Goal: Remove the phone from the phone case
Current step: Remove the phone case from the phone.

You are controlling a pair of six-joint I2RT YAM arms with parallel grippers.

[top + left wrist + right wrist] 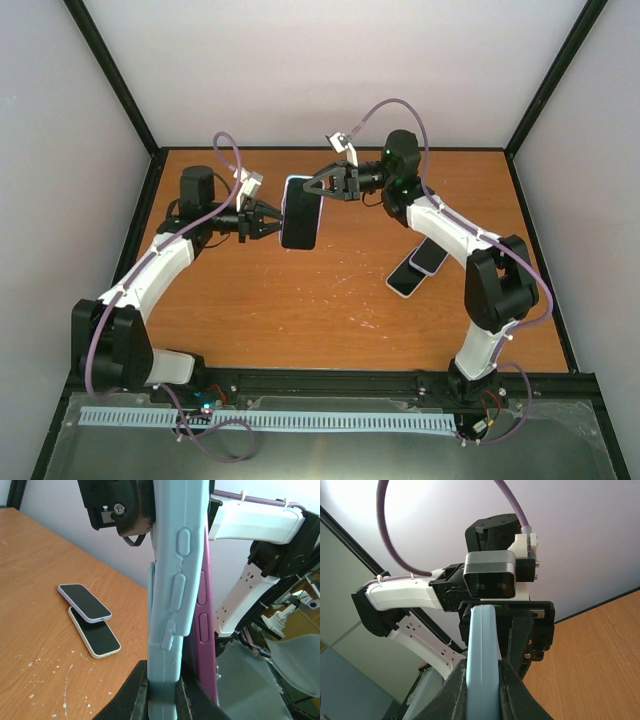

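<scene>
Both arms reach inward and meet in mid-air. The left gripper (275,226) points right, forearm near level, its fingers (132,697) clamped on a long edge of the blue case (175,605). The right gripper (313,186) comes in from the opposite side and pinches the case's far end. The phone (300,215) hangs between both tools, screen up. A magenta edge (204,610) sits just beside the blue wall. Under the right arm, a lilac phone (430,256) overlaps a cream phone (403,282).
</scene>
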